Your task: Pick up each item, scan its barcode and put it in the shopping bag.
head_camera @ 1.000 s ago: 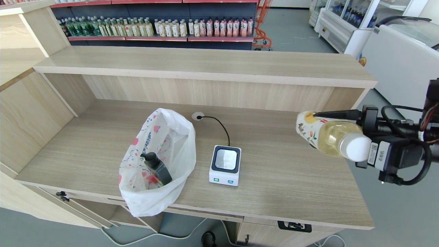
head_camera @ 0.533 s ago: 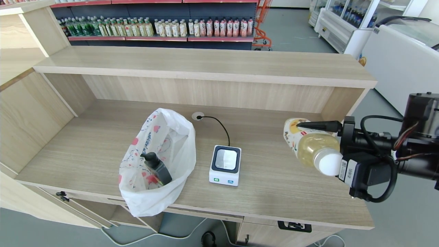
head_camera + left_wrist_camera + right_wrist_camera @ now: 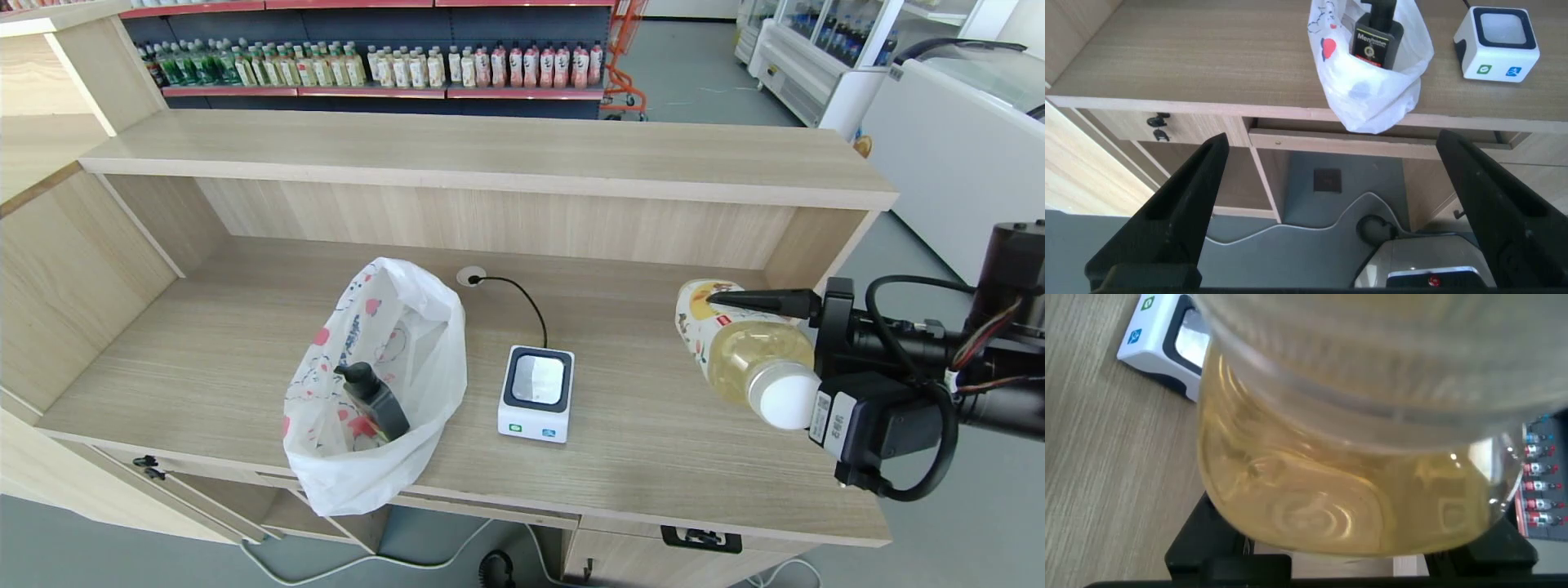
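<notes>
Head view: the right gripper (image 3: 735, 335) is clamped on a drink bottle (image 3: 759, 363) held sideways in the air, well right of the scanner (image 3: 536, 392). The shopping bag (image 3: 424, 327) stands just left of the scanner.

Left wrist view: the left gripper (image 3: 1331, 140) hangs wide open, well apart from the scanner. This view alone faces the label of the pump bottle (image 3: 1373, 42) in the bag.

Right wrist view: the bottle's barcode is hidden. The round bottle may roll in the grip and turn the code from the scanner.

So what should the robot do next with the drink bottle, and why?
Probably carry the bottle left, over the scanner. The right hand holds it above the right end of the counter, away from the scanner window, so its barcode likely isn't scanned yet.
</notes>
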Robot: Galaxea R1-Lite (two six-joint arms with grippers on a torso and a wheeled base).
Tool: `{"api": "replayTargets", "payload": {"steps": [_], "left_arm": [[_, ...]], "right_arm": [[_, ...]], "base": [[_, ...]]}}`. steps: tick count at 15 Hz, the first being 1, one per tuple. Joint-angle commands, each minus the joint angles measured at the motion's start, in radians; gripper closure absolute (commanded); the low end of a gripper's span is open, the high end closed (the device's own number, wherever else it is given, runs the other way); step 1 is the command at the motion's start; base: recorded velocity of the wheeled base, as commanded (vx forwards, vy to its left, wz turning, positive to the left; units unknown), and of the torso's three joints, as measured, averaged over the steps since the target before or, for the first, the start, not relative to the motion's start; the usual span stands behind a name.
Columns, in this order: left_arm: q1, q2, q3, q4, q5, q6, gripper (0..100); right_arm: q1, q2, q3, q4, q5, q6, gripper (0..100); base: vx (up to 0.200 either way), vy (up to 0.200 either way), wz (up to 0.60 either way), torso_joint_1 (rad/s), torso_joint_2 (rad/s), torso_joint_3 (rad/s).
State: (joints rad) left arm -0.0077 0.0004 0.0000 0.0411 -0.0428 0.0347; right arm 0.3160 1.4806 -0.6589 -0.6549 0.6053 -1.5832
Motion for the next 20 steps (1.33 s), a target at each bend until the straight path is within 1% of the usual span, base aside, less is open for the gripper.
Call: {"api": "replayTargets", "payload": {"steps": [1,6,9,11,13,16,20], "left_arm": [[0.000,0.000,0.000,0.000,0.000,0.001,0],[0.000,0.000,0.000,0.000,0.000,0.001,0],[0.000,0.000,0.000,0.000,0.000,0.002,0],[0.000,0.000,0.000,0.000,0.000,0.002,0],[0.000,0.000,0.000,0.000,0.000,0.002,0],[0.000,0.000,0.000,0.000,0.000,0.004,0],[0.000,0.000,0.000,0.000,0.000,0.005,0]], "right_arm": [[0.006,-0.010,0.007,0.000,0.001,-0.001,100],[0.045,-0.008,0.021,0.000,-0.015,0.002,100],[0.043,-0.010,0.065,-0.012,-0.029,0.002,100],[0.026,0.004,0.108,-0.069,-0.032,0.003,100],[0.011,0.027,0.139,-0.097,-0.045,0.005,100],[-0.001,0.104,0.136,-0.186,-0.050,0.006,100],[-0.061,0.204,0.133,-0.342,-0.048,0.019,100]], "base": [[0.000,0.200,0.00,0.002,0.01,0.002],[0.000,0.200,0.00,0.002,0.00,0.002],[0.000,0.200,0.00,0.004,0.01,0.001],[0.000,0.200,0.00,0.000,0.00,0.009],[0.000,0.200,0.00,-0.002,0.00,0.000],[0.000,0.000,0.00,0.000,0.00,0.000],[0.000,0.000,0.00,0.000,0.00,0.000]]}}
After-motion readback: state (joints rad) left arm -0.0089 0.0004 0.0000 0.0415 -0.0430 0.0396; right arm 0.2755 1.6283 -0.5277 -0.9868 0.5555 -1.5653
